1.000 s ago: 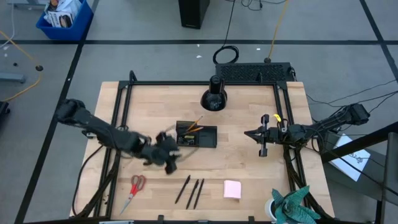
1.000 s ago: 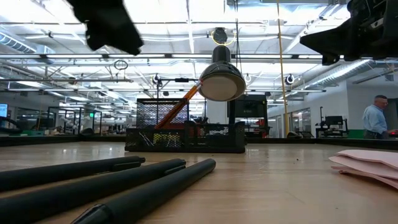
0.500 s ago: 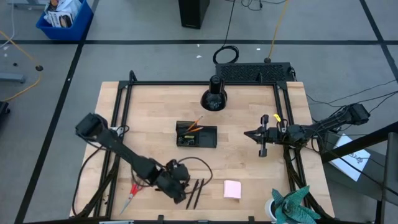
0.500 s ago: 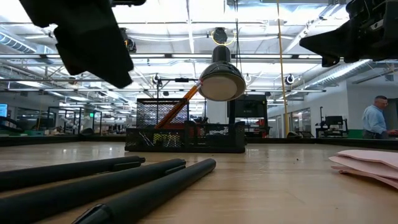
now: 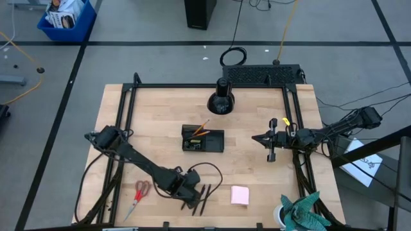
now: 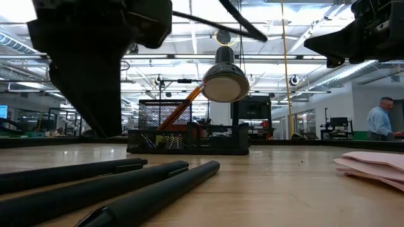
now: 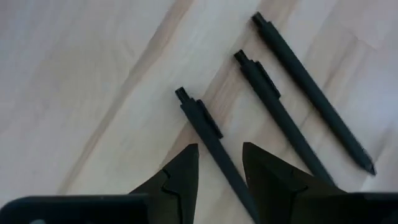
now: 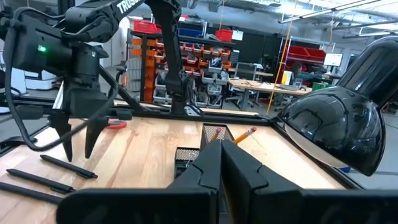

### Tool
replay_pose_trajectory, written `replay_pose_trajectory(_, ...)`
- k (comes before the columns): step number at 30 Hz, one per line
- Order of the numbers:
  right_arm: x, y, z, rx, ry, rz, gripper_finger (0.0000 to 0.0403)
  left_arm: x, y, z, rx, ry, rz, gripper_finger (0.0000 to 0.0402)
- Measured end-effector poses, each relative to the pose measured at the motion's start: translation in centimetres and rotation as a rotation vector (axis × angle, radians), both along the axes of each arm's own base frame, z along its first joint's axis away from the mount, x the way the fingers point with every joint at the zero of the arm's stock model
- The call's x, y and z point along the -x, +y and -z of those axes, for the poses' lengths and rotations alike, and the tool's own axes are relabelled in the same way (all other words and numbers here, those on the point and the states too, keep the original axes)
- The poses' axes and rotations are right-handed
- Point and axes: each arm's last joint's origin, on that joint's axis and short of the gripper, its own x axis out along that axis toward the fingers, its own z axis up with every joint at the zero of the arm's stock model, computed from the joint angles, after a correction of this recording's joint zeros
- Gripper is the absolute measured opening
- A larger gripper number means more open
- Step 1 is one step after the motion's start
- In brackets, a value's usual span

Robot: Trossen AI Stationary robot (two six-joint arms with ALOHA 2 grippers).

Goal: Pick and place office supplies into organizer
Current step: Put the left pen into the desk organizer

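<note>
Seen from above, a wooden table [image 5: 257, 179] is shown inside a black frame. The left gripper [image 5: 191, 196] is poised at the near edge over three black pens [image 5: 200, 199], with red-handled scissors [image 5: 139, 192] just beside on the left and a pink sticky-note pad [image 5: 239, 195] on the right. The organizer [image 5: 203, 140] is placed mid-table, well apart, with an orange pencil [image 5: 201, 127] leaning out of it. A black desk lamp is set behind it. The right gripper [image 5: 272, 139] is parked at the right side.

At table height, the three pens [image 6: 126, 183] are laid in the foreground, the left gripper [image 6: 95, 75] hung above them, the organizer [image 6: 189, 140] beyond.

From the left wrist, the fingers [image 7: 180, 177] are seen partly spread and empty, straddling the nearest pen [image 7: 211, 140] — nothing is gripped yet.

From the right wrist, its own fingers [image 8: 245, 165] are pressed together, holding nothing.

The risk is judged to lie in the crowding: the middle pen [image 7: 280, 118] could be nudged or rolled by a finger on descent, or the chosen pen — thin and smooth — could be pinched off-centre and tilted out.
</note>
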Motion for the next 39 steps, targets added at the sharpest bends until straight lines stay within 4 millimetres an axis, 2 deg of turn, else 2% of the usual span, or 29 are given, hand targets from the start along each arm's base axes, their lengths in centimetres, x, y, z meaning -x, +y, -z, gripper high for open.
replay_pose_trajectory(9, 0.0, 0.0, 0.0, 0.0, 0.001, 0.0, 0.0004, -0.4, 0.8, 0.1, 0.037, 0.032, -0.07, 0.0129)
replay_pose_trajectory(13, 0.0, 0.0, 0.0, 0.0, 0.001, 0.0, 0.0004, -0.5, 0.8, 0.5, 0.018, 0.039, -0.04, 0.0129)
replay_pose_trajectory(20, 0.0, 0.0, 0.0, 0.0, 0.001, 0.0, 0.0004, -0.8, 0.6, 2.5, -0.006, 0.079, -0.009, 0.0129)
replay_pose_trajectory(26, 0.0, 0.0, 0.0, 0.0, 0.001, 0.0, 0.0004, -0.9, 0.6, 2.9, -0.003, 0.098, 0.02, 0.0129)
replay_pose_trajectory(31, 0.0, 0.0, 0.0, 0.001, 0.001, 0.001, 0.0004, -0.2, 0.4, 3.3, -0.046, 0.142, 0.092, 0.0128)
replay_pose_trajectory(34, 0.0, 0.0, 0.0, 0.0, 0.001, 0.0, 0.0004, 0.1, 0.4, 3.4, -0.059, 0.164, 0.139, 0.0108)
replay_pose_trajectory(39, 0.0, 0.0, 0.0, 0.0, 0.001, 0.001, 0.0004, 0.3, 0.3, 3.5, -0.062, 0.186, 0.183, 0.0036)
